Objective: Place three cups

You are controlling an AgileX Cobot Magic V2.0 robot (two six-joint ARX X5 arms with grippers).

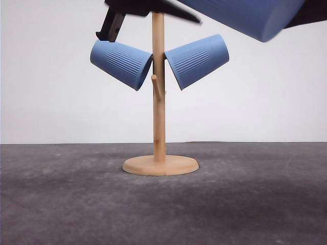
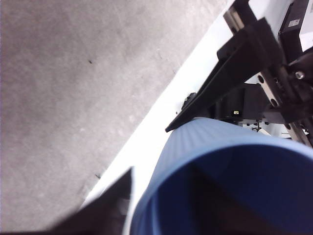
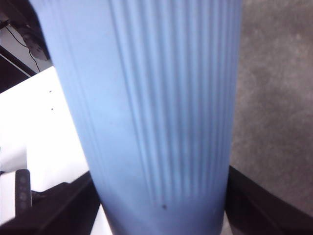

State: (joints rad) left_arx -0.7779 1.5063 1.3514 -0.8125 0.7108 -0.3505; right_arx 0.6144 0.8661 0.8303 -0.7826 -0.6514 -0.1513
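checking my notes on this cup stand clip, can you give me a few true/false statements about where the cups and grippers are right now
1. Two cups hang on the wooden stand. True: the left hung cup and right hung cup.
2. The third cup stands on the table. False: it is held up in the air, at the top of the front view.
3. The right gripper is open with nothing between its fingers. False: the ribbed cup sits between its fingers.
4. The stand's peg facing the camera is bare. True.
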